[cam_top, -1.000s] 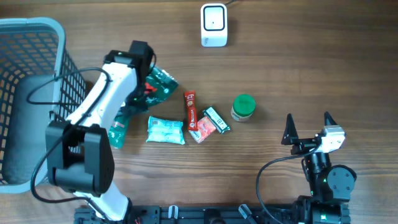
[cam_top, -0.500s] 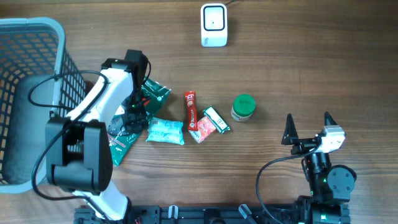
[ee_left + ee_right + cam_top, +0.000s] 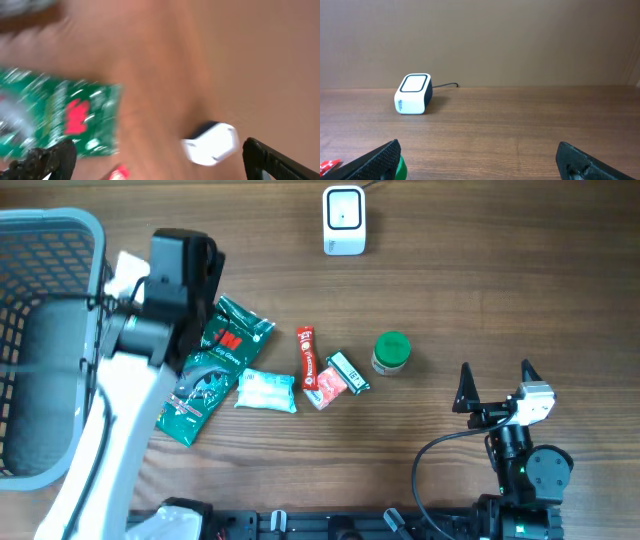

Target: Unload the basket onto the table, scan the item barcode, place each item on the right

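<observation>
Groceries lie in a loose row at mid-table: a large green packet point(image 3: 215, 370), a pale blue packet point(image 3: 266, 391), a red stick point(image 3: 306, 352), two small packs and a green-lidded jar point(image 3: 391, 352). The green packet, nearest the left arm, seems to be the item in hand. It lies flat on the wood, gripped by nothing, well apart from the white scanner point(image 3: 343, 220) at the far edge.

The left gripper point(image 3: 156, 150) is spread wide and empty above the table near the packet, having just let go of it and drawn up away. The right gripper point(image 3: 496, 375) sits by its base, fingers apart and holding nothing, out of the way of the work.

The overhead view gives the whole layout and the basket point(image 3: 50, 220) at the left, but the left arm, high and close to the lens, hides its own fingers. The left wrist view, though blurred, shows both fingers with packet and scanner beyond them. The right wrist view shows the scanner from low down, its cable trailing behind.
</observation>
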